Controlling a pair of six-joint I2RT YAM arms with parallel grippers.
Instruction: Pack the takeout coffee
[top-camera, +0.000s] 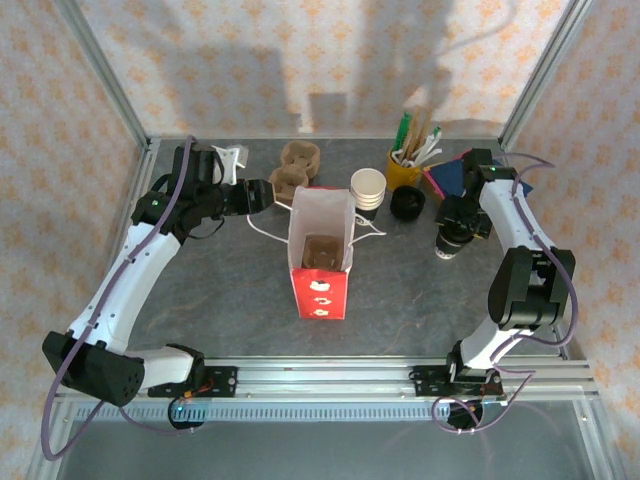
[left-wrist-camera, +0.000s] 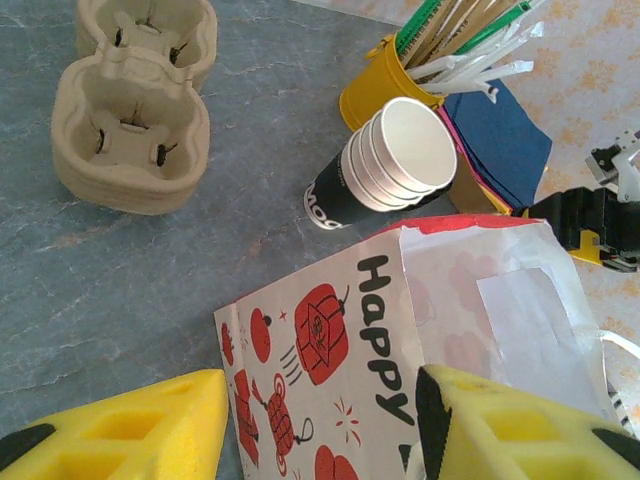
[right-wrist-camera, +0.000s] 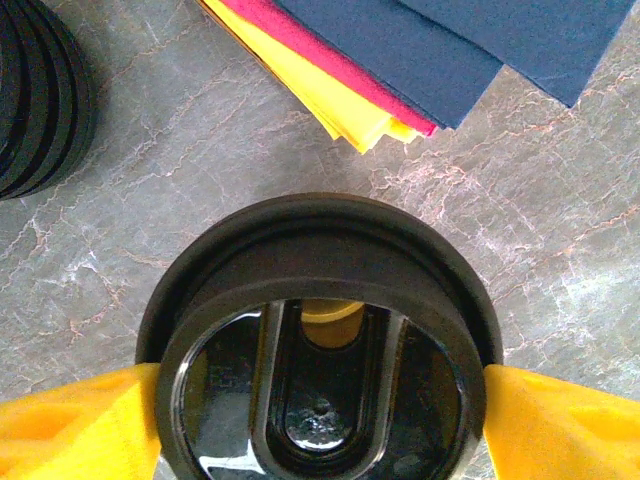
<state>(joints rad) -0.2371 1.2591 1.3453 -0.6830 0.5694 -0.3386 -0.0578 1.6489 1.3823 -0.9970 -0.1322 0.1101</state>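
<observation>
The takeout coffee (top-camera: 449, 243) stands upright on the right of the table, and its black lid (right-wrist-camera: 320, 350) is seen from above in the right wrist view. My right gripper (top-camera: 454, 232) is shut on it, a yellow finger (right-wrist-camera: 70, 425) pressing each side of the lid. A red and white paper bag (top-camera: 320, 265) stands open at the centre with something brown inside (top-camera: 322, 252). My left gripper (top-camera: 268, 195) hovers open at the bag's upper left edge. The bag's printed side (left-wrist-camera: 330, 340) shows between its fingers (left-wrist-camera: 120, 430).
A stack of white paper cups (top-camera: 367, 192) stands right of the bag. Behind are a brown two-cup carrier (top-camera: 296, 170), a yellow cup of stirrers (top-camera: 405, 165), a stack of black lids (top-camera: 407, 204) and coloured napkins (top-camera: 450, 175). Frame posts stand at the back corners.
</observation>
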